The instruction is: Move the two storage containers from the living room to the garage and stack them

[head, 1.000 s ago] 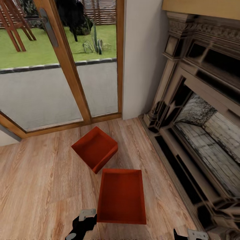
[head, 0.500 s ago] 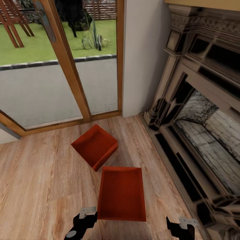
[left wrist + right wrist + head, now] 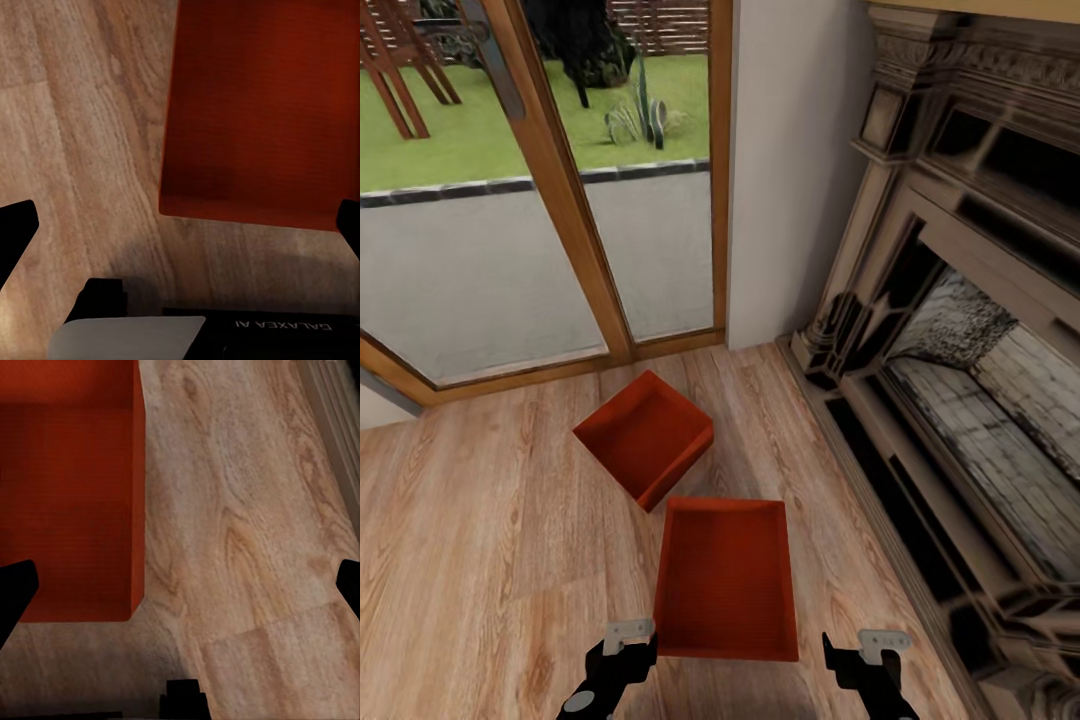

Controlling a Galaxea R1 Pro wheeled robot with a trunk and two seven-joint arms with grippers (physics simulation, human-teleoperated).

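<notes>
Two rust-red storage containers lie open side up on the living room's wood-plank floor. The near container (image 3: 727,580) lies straight ahead of me, and the far container (image 3: 645,438) is turned diagonally just beyond its far left corner. My left gripper (image 3: 622,655) hovers at the near container's front left corner, and my right gripper (image 3: 858,655) hovers off its front right corner. The left wrist view has the near container (image 3: 259,112) ahead of the open left gripper (image 3: 180,229). In the right wrist view the same container (image 3: 67,487) lies beside the open right gripper (image 3: 180,589). Neither gripper holds anything.
An ornate dark fireplace (image 3: 960,380) runs along the right side, close to the near container. Wood-framed glass doors (image 3: 560,200) and a white wall section (image 3: 790,170) close off the far side. Bare plank floor (image 3: 480,560) spreads to the left.
My right gripper has come up and leftward into view, closer to the near container's right front corner. The left gripper has barely shifted. Both containers lie as before.
</notes>
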